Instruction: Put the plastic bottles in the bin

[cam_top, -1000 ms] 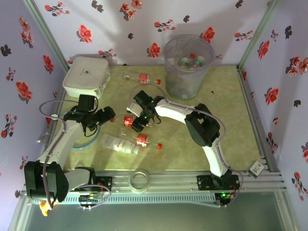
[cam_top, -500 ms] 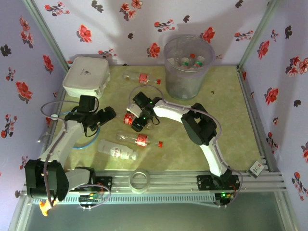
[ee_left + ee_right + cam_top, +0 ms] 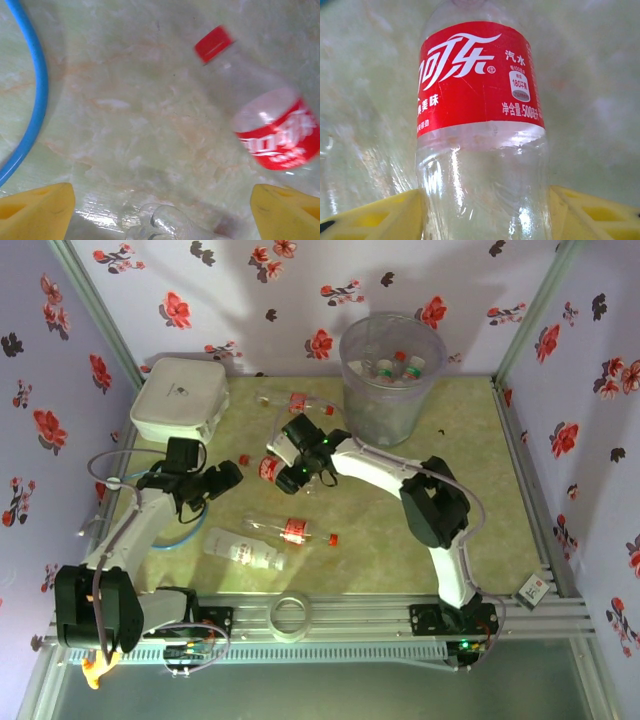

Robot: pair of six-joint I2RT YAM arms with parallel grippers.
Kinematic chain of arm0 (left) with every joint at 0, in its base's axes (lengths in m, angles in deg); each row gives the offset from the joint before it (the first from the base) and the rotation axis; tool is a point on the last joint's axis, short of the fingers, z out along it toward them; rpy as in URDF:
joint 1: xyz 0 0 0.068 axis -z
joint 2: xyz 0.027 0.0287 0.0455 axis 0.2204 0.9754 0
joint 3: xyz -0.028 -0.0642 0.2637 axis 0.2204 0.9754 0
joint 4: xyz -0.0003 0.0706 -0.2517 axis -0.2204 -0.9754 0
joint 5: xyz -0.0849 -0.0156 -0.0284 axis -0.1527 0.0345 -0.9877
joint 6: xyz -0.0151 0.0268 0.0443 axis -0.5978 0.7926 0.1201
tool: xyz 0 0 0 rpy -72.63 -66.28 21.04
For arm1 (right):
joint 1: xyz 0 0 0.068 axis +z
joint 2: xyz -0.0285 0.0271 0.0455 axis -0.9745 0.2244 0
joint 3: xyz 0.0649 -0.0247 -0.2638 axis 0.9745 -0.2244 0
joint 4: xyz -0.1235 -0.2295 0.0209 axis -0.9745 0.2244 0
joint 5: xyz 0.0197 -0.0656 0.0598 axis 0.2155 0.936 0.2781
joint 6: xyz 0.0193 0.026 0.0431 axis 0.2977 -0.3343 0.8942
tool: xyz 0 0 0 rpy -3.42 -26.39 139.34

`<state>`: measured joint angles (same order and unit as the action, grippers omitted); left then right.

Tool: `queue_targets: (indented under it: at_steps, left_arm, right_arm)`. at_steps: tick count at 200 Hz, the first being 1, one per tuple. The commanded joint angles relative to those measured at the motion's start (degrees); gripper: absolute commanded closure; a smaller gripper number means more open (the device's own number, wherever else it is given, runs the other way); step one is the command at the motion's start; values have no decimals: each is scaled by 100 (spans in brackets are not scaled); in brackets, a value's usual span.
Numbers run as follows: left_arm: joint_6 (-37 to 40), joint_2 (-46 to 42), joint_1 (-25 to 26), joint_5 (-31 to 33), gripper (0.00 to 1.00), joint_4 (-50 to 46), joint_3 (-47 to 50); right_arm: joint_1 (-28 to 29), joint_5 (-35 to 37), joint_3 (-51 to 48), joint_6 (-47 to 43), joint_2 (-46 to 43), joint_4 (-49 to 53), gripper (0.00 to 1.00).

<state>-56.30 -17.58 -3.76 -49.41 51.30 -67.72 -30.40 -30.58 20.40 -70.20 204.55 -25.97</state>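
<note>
My right gripper (image 3: 485, 217) is closed on a red-labelled bottle (image 3: 480, 95). It is clear, crinkled plastic with a red band and white script, and its body is pressed between my yellow fingers (image 3: 385, 217). From above, the right gripper (image 3: 284, 468) holds it near the middle of the table (image 3: 470, 470), left of the bin (image 3: 390, 405) and apart from it.

The bin stands at the far edge, tall and translucent. Several binned bottles (image 3: 395, 368) lie inside, showing red and green caps. The white box (image 3: 180, 400) at far left is closed.

My left gripper (image 3: 160, 210) stands wide with nothing between its fingers. Its camera shows a capped bottle (image 3: 275, 132) with a red cap and red label, beside a blue cable (image 3: 35, 100). I cannot tell whether it is the one I hold.

The overhead view adds the left gripper (image 3: 228, 478) and three bottles lying on the table. A front bottle (image 3: 290, 530) is just beside a white-labelled bottle (image 3: 245, 550), and a back bottle (image 3: 295, 400) lies near the bin.
</note>
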Motion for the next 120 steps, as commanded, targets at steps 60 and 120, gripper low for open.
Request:
queue_targets:
  at_steps: [60,120]
  left_arm:
    - [14,355,17,-169,8,247,-151]
    - [-32,549,112,-199,8,422,-190]
  right_arm:
    - [-443,527,269,602,-1572,219,44]
    - [-1254,1770,596,758,-2672,317,46]
